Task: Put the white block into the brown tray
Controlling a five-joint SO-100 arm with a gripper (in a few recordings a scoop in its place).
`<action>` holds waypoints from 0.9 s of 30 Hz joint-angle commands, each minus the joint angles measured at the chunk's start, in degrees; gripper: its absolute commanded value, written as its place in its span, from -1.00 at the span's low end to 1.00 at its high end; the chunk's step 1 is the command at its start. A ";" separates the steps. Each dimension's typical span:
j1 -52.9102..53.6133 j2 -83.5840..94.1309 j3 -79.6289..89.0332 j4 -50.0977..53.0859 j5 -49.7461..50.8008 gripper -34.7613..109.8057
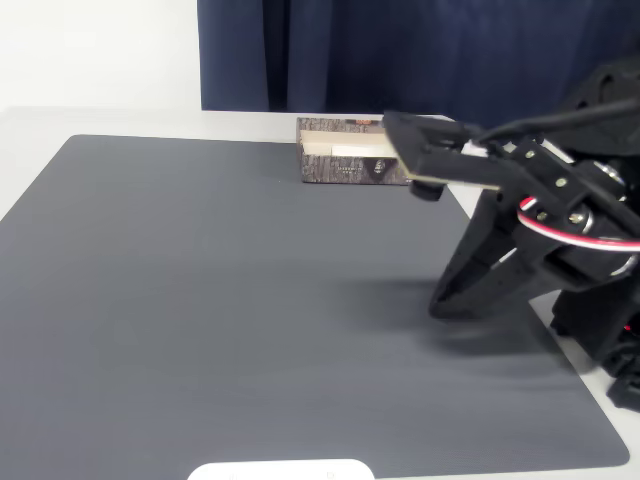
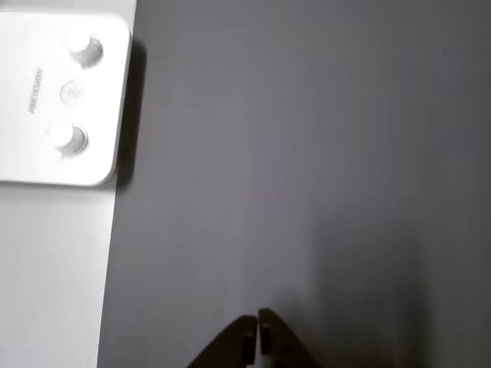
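Nearest the camera in the fixed view, a white device (image 1: 281,470) sits at the front edge of the grey mat (image 1: 250,320). The wrist view shows that white device (image 2: 57,96) with two round buttons, beside the mat (image 2: 307,153) on the pale surface (image 2: 50,276). The gripper (image 2: 258,337) has its fingers (image 2: 270,341) closed together, tips touching, holding nothing. Farther back, the black arm (image 1: 540,220) reaches from the right, raised above the mat. At the far edge stands the brown tray (image 1: 345,152), with the white block (image 1: 352,151) lying inside it.
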 commanded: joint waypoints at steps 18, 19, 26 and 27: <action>0.09 1.93 10.28 -4.75 5.45 -0.52; 0.18 1.93 10.28 -4.39 5.45 -0.52; 0.97 1.93 10.37 -0.35 3.96 -0.52; 1.05 1.93 10.37 0.44 3.52 -0.52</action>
